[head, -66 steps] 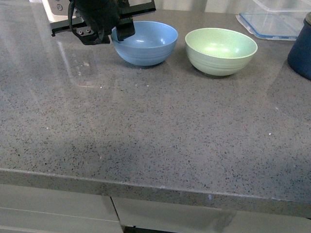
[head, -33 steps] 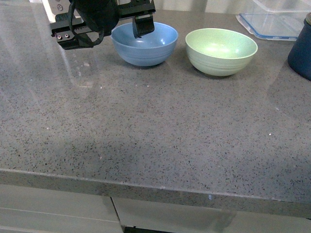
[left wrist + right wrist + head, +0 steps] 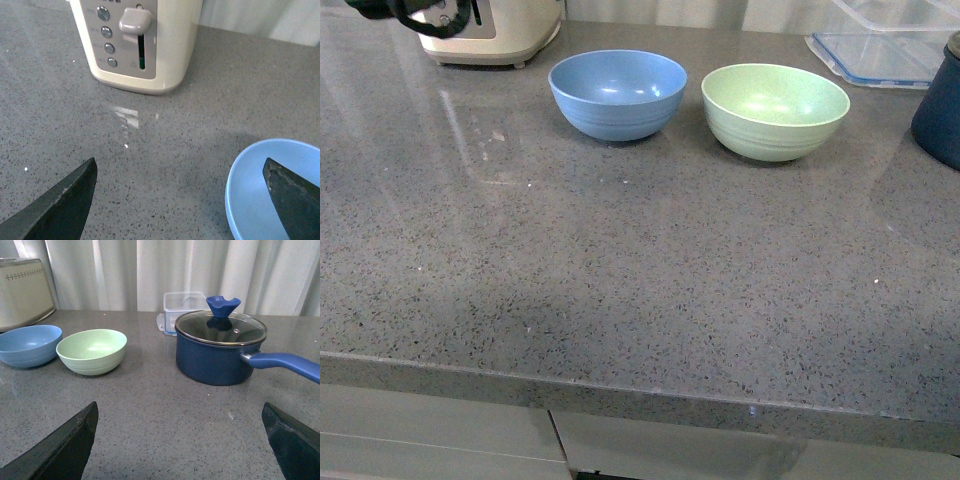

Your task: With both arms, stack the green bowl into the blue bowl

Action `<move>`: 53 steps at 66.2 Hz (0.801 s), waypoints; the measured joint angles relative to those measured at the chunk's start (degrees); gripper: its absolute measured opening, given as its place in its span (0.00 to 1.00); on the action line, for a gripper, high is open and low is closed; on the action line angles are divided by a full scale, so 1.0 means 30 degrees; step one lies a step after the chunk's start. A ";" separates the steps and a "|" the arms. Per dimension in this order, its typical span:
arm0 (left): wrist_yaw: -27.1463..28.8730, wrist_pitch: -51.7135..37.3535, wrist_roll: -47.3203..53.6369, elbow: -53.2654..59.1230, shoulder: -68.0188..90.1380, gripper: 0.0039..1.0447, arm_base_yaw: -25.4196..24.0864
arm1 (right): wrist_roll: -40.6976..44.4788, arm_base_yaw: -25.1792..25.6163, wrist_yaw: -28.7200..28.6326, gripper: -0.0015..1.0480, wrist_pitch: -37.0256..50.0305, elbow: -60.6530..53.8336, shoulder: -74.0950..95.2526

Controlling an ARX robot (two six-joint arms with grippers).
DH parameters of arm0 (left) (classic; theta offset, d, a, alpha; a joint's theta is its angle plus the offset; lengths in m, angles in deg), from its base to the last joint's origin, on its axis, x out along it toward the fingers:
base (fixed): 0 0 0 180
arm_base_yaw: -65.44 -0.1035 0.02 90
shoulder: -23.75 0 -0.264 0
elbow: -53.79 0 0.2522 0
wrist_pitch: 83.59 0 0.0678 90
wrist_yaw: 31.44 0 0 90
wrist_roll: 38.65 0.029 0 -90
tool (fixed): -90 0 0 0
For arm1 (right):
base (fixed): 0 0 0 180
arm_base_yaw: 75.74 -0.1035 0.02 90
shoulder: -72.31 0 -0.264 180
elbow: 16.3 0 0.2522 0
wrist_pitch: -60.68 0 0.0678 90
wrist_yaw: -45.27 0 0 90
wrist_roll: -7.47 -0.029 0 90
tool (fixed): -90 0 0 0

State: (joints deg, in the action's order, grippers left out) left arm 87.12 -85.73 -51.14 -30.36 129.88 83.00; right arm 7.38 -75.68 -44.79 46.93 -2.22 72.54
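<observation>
The blue bowl (image 3: pixel 618 93) stands upright on the grey counter, and the green bowl (image 3: pixel 775 108) stands just to its right, a small gap between them. Both are empty. Only a sliver of my left arm (image 3: pixel 415 14) shows at the front view's top left corner. My left gripper (image 3: pixel 180 200) is open above the counter, to the left of the blue bowl, nothing held. My right gripper (image 3: pixel 180 440) is open above bare counter, well away from the green bowl (image 3: pixel 92 351) and the blue bowl (image 3: pixel 29 344).
A cream toaster (image 3: pixel 495 30) stands at the back left, close behind the blue bowl. A dark navy lidded pot (image 3: pixel 220 347) with a long handle sits right of the green bowl. A clear plastic container (image 3: pixel 880 45) lies at the back right. The counter's front edge (image 3: pixel 640 385) runs near me.
My left gripper has drawn up and back to the left, away from the blue bowl's rim, nearly out of the front view. The bowls have not moved.
</observation>
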 joint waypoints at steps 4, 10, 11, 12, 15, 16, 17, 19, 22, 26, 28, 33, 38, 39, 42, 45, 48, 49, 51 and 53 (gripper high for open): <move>-0.0029 -0.0007 0.0153 0.0146 0.0000 0.94 0.0044 | -0.0007 0.0000 0.0000 0.90 0.0000 0.0000 0.0000; -0.0051 -0.0007 0.0299 0.0240 0.0007 0.94 0.0080 | 0.0000 0.0000 -0.0007 0.90 0.0000 0.0000 0.0000; -0.0051 -0.0007 0.0321 0.0240 0.0007 0.94 0.0080 | 0.0000 0.0000 -0.0007 0.90 0.0000 0.0000 0.0000; -0.0066 -0.0015 0.0328 0.0248 0.0007 0.94 0.0080 | -0.0007 0.0000 -0.0007 0.90 0.0000 0.0000 0.0000; -0.1319 -0.1851 0.1115 0.0903 -0.0051 0.89 -0.0095 | 0.0000 0.0000 -0.0007 0.90 0.0000 0.0000 0.0000; -0.2215 -0.3373 0.1552 0.1515 -0.0182 0.86 -0.0197 | 0.0000 0.0000 -0.0007 0.90 0.0000 0.0000 0.0000; -0.2630 -0.4124 0.1763 0.1851 -0.0255 0.84 -0.0262 | -0.0007 0.0000 -0.0007 0.90 0.0000 0.0000 0.0000; -0.3701 -0.6251 0.2244 0.2973 -0.0576 0.79 -0.0423 | -0.0007 0.0000 0.0000 0.90 0.0000 0.0000 0.0000; -0.4473 -0.8488 0.2820 0.4532 -0.1078 0.72 -0.0619 | 0.0000 0.0000 0.0000 0.90 0.0000 0.0000 0.0000; -0.5042 -1.0805 0.3344 0.6717 -0.2069 0.62 -0.0998 | -0.0007 0.0000 0.0000 0.90 0.0000 0.0000 0.0000; -0.5209 -1.1686 0.3534 0.7963 -0.2834 0.55 -0.1290 | -0.0007 0.0000 0.0000 0.90 0.0000 0.0000 0.0000; -0.5719 -1.2823 0.3781 1.0644 -0.4736 0.38 -0.2011 | -0.0007 0.0000 0.0000 0.90 0.0000 0.0000 0.0000; -0.6171 -1.3384 0.3861 1.2939 -0.6171 0.20 -0.2630 | 0.0000 0.0000 -0.0007 0.90 0.0000 0.0000 0.0000; -0.6215 -1.3427 0.3861 1.3151 -0.6302 0.19 -0.2674 | -0.0007 0.0000 -0.0007 0.90 0.0000 0.0000 0.0000; -0.6535 -1.3595 0.3898 1.4134 -0.6943 0.10 -0.2856 | 0.0000 0.0000 -0.0007 0.90 0.0000 0.0000 0.0000; -0.6732 -1.3704 0.3942 1.4848 -0.7475 0.03 -0.2994 | 0.0000 0.0000 0.0000 0.90 0.0000 0.0000 0.0000; -0.7038 -1.3835 0.4000 1.5642 -0.8182 0.03 -0.3140 | 0.0000 0.0000 0.0000 0.90 0.0000 0.0000 0.0000; -0.7060 -1.3865 0.4007 1.5941 -0.8459 0.03 -0.3206 | -0.0007 0.0000 0.0000 0.90 0.0000 0.0000 0.0000; -0.7176 -1.3894 0.4014 1.6356 -0.8874 0.03 -0.3322 | 0.0000 0.0000 0.0000 0.90 0.0000 0.0000 0.0000; -0.7242 -1.3901 0.4014 1.6764 -0.9282 0.03 -0.3446 | 0.0000 0.0000 0.0000 0.90 0.0000 0.0000 0.0000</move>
State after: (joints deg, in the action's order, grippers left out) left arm 65.39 -127.43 -39.10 19.93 102.03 72.66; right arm 7.38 -75.68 -44.79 46.93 -2.22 72.54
